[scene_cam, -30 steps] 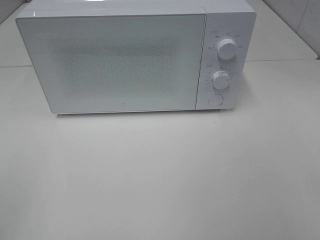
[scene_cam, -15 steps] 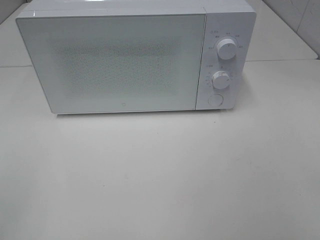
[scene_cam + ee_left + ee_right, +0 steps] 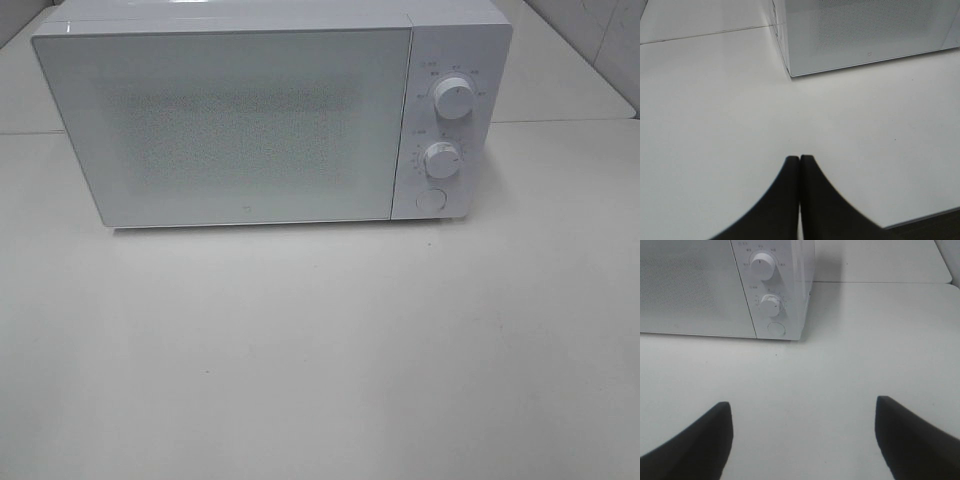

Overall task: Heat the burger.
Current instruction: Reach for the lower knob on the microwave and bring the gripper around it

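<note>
The microwave (image 3: 270, 118) walls off the table (image 3: 320, 350) from ten to one o'clock, its door (image 3: 150, 130) shut against us. From three round to nine we have open table; our right gripper (image 3: 802, 403) faces bare surface.

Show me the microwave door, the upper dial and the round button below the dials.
microwave door (image 3: 240, 125): exterior high view, middle of the front panel.
upper dial (image 3: 454, 98): exterior high view, centre of the knob face.
round button (image 3: 431, 200): exterior high view, centre of the button.
</note>
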{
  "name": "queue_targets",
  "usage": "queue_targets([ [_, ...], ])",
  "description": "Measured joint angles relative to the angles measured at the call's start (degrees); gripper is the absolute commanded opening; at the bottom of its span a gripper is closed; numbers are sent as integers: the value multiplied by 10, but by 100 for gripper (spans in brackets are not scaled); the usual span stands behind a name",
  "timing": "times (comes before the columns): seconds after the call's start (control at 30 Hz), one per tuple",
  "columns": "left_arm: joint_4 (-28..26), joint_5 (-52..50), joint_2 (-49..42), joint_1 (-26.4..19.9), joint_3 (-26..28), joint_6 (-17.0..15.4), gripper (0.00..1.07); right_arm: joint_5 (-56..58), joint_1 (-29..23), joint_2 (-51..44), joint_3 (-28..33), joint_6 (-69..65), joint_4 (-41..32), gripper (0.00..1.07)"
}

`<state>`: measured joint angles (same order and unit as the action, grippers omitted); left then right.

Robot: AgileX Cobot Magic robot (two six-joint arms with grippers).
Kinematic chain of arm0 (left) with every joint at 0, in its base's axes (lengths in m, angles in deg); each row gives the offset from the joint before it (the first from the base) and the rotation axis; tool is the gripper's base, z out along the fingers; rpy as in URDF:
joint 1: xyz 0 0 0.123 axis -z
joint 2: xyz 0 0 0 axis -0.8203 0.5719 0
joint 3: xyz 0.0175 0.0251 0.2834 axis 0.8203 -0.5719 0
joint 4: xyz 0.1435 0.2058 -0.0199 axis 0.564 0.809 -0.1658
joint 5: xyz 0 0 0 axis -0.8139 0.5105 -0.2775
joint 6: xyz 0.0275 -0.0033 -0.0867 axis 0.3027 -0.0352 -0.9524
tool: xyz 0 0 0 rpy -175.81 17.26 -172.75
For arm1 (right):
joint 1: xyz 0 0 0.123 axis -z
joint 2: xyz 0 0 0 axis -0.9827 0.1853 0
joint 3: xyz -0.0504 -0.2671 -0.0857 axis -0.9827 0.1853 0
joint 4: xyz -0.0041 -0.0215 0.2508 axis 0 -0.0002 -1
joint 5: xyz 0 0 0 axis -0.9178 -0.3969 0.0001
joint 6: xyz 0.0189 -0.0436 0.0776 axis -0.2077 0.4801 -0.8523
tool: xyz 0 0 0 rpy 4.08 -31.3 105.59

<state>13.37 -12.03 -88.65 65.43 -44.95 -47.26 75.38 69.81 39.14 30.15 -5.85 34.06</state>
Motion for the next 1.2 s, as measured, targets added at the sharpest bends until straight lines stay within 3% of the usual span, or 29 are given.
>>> queue_targets([
  [0.4, 0, 0, 0, 0, 0, 0, 0, -182, 0, 160, 0, 1, 0, 73],
  [1.2, 0, 0, 0, 0, 0, 0, 0, -429, 0, 445, 0, 1, -3, 73],
])
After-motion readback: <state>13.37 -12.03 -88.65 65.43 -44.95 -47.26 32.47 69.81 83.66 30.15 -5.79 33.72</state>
